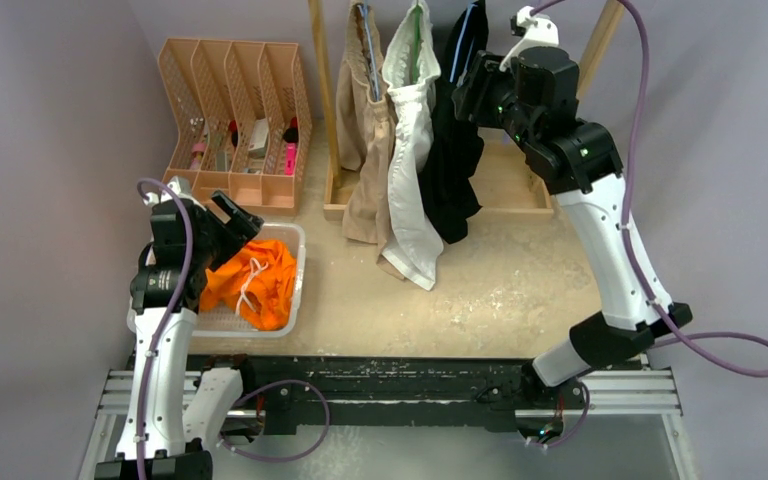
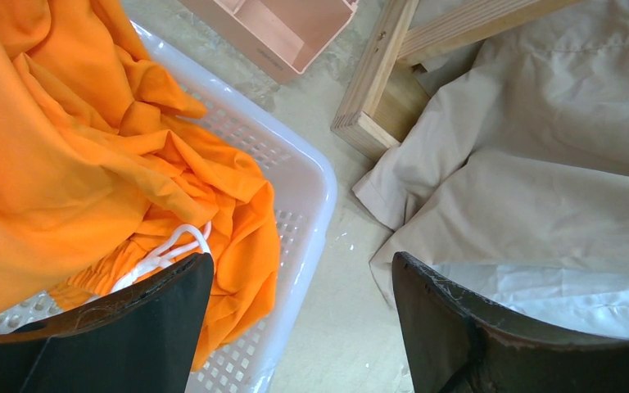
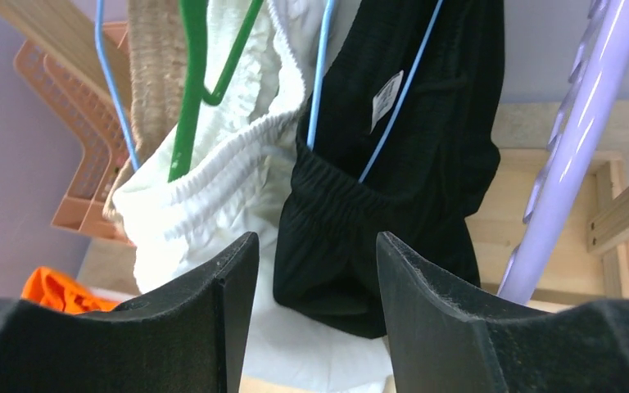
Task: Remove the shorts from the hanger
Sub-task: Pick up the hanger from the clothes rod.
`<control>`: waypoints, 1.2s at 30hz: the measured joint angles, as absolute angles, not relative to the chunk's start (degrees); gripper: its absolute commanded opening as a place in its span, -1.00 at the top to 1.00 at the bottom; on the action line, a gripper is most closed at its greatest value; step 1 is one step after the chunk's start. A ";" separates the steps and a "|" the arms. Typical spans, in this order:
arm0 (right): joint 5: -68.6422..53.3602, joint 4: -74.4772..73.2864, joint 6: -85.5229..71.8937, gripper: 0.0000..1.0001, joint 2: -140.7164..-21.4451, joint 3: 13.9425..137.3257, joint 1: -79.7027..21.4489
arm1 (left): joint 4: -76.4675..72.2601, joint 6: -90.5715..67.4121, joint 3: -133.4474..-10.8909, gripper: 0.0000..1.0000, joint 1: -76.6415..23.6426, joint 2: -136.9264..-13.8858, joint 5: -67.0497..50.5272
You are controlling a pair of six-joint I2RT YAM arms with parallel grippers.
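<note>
Orange shorts (image 1: 256, 279) with a white drawstring lie in a white basket (image 1: 298, 262); they also show in the left wrist view (image 2: 74, 155). Beige shorts (image 1: 364, 150), white shorts (image 1: 409, 160) and black shorts (image 1: 452, 160) hang on hangers from a wooden rack. My left gripper (image 1: 232, 222) is open and empty above the basket's far edge (image 2: 299, 266). My right gripper (image 1: 472, 90) is open and empty, raised beside the black shorts (image 3: 393, 164). The white shorts (image 3: 229, 180) hang on a green hanger (image 3: 188, 90), the black on a blue hanger (image 3: 319, 74).
A peach file organizer (image 1: 235, 120) with small items stands at the back left. The rack's wooden base (image 1: 505, 190) and post (image 1: 325, 100) sit at the back. A purple cable (image 3: 573, 139) runs by my right gripper. Purple walls close in on both sides.
</note>
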State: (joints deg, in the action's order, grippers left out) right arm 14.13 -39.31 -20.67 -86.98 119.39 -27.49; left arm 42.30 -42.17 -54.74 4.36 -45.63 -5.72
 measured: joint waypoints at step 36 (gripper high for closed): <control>20.23 -31.88 -26.28 0.34 -101.78 127.98 -27.46 | 49.10 -39.77 -57.54 -0.61 4.36 -43.16 0.73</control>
State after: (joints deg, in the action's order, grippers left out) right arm 20.23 -31.88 -26.28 -101.78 127.98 -27.46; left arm 49.10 -39.77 -57.54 4.36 -43.16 0.73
